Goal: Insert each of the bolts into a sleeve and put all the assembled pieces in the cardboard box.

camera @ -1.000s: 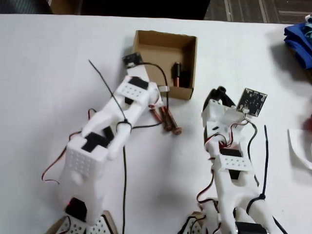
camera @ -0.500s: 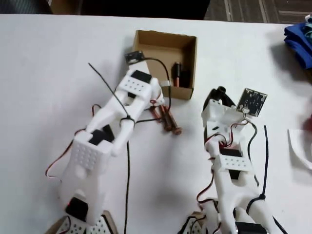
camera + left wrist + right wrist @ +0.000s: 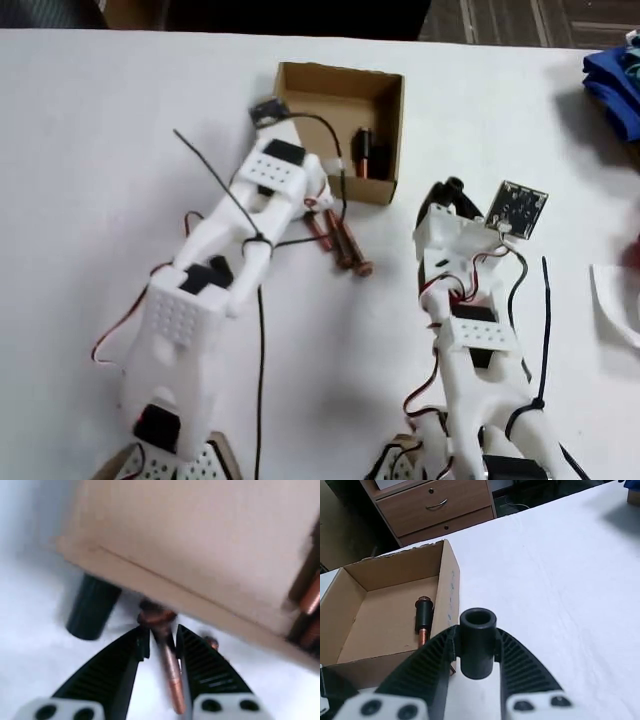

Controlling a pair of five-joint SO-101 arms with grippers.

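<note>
The cardboard box (image 3: 312,92) stands at the table's far middle with two assembled bolts and sleeves (image 3: 362,152) inside, one also visible from the right wrist (image 3: 423,617). My left gripper (image 3: 162,632) is shut on a copper bolt (image 3: 169,665) just short of the box's near wall (image 3: 200,555), the bolt head toward the wall. A black sleeve (image 3: 92,607) stands on the table beside that wall. Two more bolts (image 3: 340,240) lie by the left arm. Right of the box, my right gripper (image 3: 476,635) is shut on an upright black sleeve (image 3: 478,642).
A blue cloth (image 3: 612,85) lies at the far right corner and a white object (image 3: 615,305) at the right edge. Black cables (image 3: 258,330) trail over the table between the arms. Wooden drawers (image 3: 440,502) stand beyond the table.
The left arm has moved forward toward the box's near wall. The right arm has kept still with its sleeve.
</note>
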